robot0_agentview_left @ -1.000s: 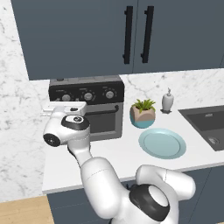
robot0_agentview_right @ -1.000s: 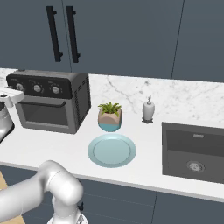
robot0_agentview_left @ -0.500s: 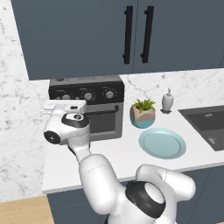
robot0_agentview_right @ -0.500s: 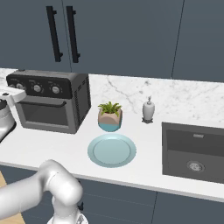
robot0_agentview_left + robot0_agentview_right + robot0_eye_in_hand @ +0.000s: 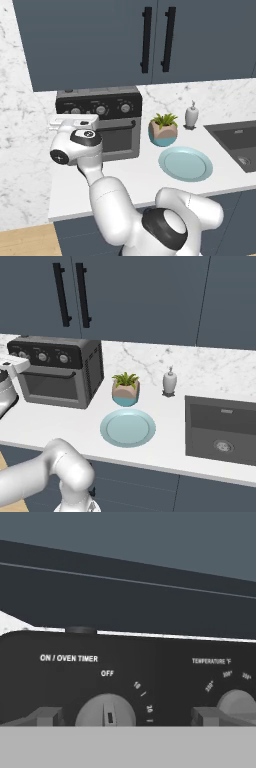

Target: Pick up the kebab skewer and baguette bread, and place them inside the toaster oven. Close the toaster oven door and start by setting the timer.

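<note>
The jaws are spread wide, with nothing held between the fingertips point(image 5: 44, 716) of the gripper point(image 5: 125, 717), on either side of a silver knob point(image 5: 105, 710) on the toaster oven point(image 5: 100, 127). "ON / OVEN TIMER" is read at 11 o'clock of the knob, "OFF" at 12, "TEMPERATURE °F" at 2. The toaster oven door point(image 5: 51, 385) is seen closed.

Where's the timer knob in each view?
Left base view: timer knob, leftmost of three on the oven panel, just above the white hand.
Right base view: knob at far left, leftmost on the panel.
Hand view: knob at bottom centre, pointer at OFF, between the open claw's tips.
Shared landmark: the black control panel.
</note>
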Robot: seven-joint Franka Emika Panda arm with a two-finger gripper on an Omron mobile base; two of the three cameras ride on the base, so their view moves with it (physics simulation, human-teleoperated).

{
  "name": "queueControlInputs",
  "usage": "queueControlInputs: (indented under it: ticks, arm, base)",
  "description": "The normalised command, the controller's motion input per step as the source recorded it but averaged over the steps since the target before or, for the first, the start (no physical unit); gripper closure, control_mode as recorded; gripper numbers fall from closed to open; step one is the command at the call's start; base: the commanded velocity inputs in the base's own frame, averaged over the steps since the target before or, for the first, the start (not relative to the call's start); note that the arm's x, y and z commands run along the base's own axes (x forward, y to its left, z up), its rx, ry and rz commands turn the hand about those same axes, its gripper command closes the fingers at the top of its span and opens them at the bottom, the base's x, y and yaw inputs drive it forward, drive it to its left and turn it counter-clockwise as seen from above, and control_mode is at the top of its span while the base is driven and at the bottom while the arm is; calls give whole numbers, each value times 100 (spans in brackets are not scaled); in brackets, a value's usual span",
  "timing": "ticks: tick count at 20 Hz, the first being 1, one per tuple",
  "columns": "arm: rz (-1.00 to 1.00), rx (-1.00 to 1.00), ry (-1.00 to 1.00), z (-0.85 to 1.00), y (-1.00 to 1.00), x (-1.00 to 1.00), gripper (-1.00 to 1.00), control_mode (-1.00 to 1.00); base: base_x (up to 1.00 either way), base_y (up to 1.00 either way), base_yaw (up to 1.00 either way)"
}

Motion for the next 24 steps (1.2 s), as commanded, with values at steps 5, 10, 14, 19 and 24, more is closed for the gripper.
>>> queueControlInputs:
  ticks: [5, 10, 14, 19, 24]
  arm:
    - [0, 0, 0, 0, 0, 0, -100, -100]
    - [0, 0, 0, 0, 0, 0, -100, -100]
    - [0, 0, 0, 0, 0, 0, -100, -100]
    - [0, 0, 0, 0, 0, 0, -100, -100]
    - [0, 0, 0, 0, 5, 0, -100, -100]
  base:
    - [0, 0, 0]
    - [0, 0, 0]
    - [0, 0, 0]
    - [0, 0, 0]
    - [0, 0, 0]
